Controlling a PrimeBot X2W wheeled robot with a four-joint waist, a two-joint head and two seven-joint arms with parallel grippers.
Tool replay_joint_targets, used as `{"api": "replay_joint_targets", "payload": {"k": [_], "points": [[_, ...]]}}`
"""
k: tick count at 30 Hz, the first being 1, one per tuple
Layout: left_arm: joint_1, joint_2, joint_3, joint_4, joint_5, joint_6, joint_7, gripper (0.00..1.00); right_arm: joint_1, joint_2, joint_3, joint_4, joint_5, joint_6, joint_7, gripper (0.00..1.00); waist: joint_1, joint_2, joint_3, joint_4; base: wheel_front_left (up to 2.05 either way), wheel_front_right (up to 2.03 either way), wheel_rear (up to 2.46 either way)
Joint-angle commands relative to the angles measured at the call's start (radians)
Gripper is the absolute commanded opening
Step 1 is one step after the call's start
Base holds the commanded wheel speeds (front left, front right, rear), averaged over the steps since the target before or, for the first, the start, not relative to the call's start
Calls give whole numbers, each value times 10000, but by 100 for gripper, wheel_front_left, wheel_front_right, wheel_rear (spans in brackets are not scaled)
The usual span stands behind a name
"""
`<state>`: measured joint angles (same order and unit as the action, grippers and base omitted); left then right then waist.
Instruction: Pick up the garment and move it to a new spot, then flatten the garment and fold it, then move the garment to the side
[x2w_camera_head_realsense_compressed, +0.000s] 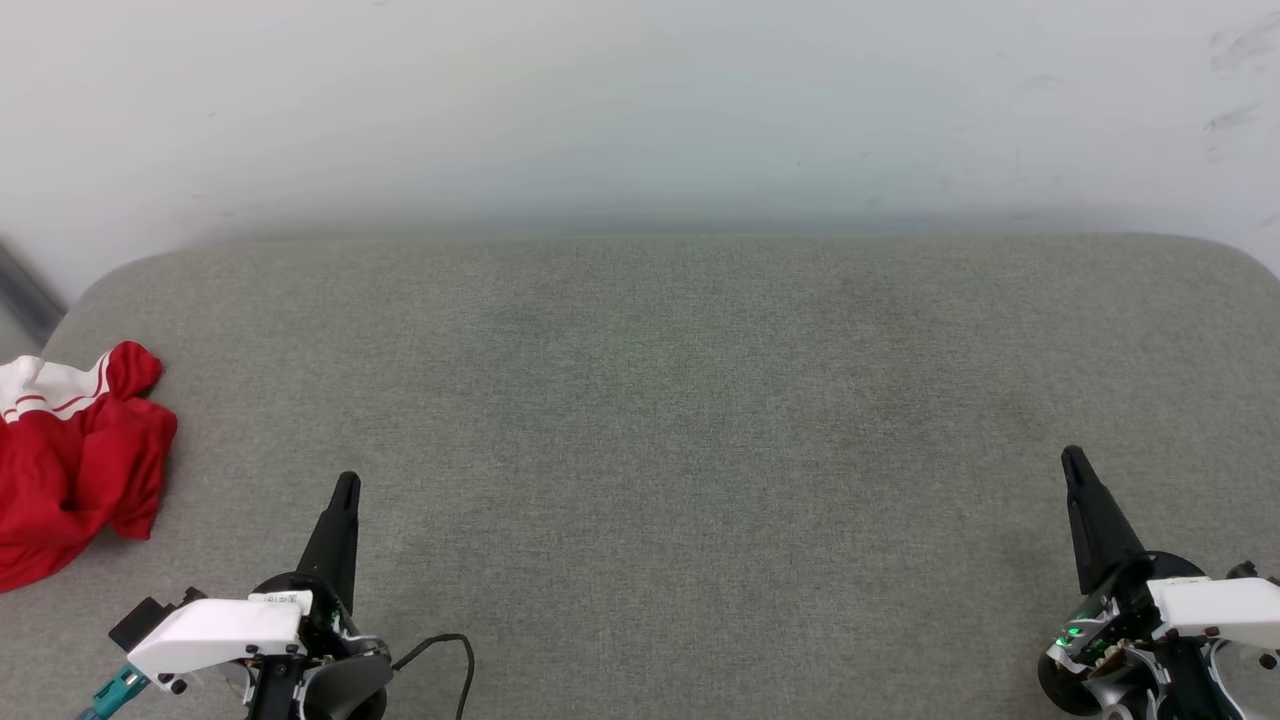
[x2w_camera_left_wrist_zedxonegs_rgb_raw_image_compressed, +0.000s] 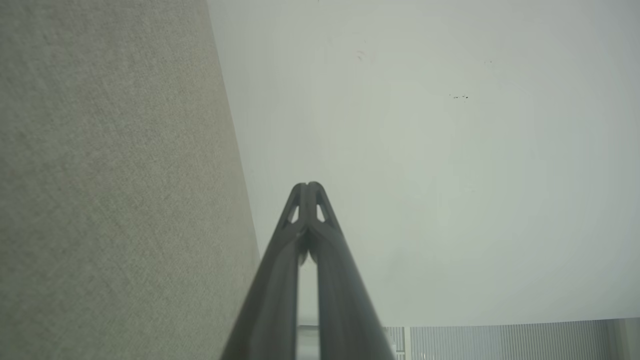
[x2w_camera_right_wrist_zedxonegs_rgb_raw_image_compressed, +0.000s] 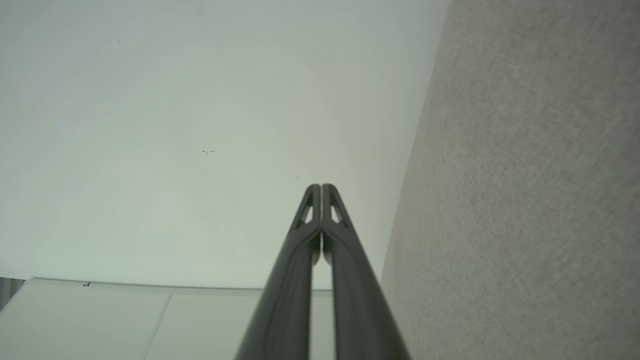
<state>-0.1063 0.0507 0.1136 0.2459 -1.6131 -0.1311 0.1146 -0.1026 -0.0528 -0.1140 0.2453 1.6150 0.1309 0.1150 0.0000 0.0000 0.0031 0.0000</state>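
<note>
At the left edge of the grey upholstered surface (x2w_camera_head_realsense_compressed: 680, 400) the garment (x2w_camera_head_realsense_compressed: 75, 460) lies crumpled, red with a white striped sleeve. Over the surface's near edge, the left gripper (x2w_camera_head_realsense_compressed: 346, 487) and right gripper (x2w_camera_head_realsense_compressed: 1075, 462) are both pinched closed, holding nothing

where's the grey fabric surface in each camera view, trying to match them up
Head view: the grey fabric surface spans the lower two thirds, with the red T-shirt crumpled at its left edge.
Left wrist view: it takes the left side, left of the shut left gripper.
Right wrist view: it takes the right side, right of the shut right gripper.
Shared landmark: the white wall that the surface meets.
</note>
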Motion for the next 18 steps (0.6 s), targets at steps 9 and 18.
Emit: {"api": "replay_joint_targets", "payload": {"k": [9,18], "points": [[-67,-10,19,1,0,-16,17,0,-135,38,-12,15,-58,-3,21,0,0,0,0,0,0,0,0],[-67,-10,19,1,0,-16,17,0,-135,37,-13,15,-59,-3,21,0,0,0,0,0,0,0,0]]}}
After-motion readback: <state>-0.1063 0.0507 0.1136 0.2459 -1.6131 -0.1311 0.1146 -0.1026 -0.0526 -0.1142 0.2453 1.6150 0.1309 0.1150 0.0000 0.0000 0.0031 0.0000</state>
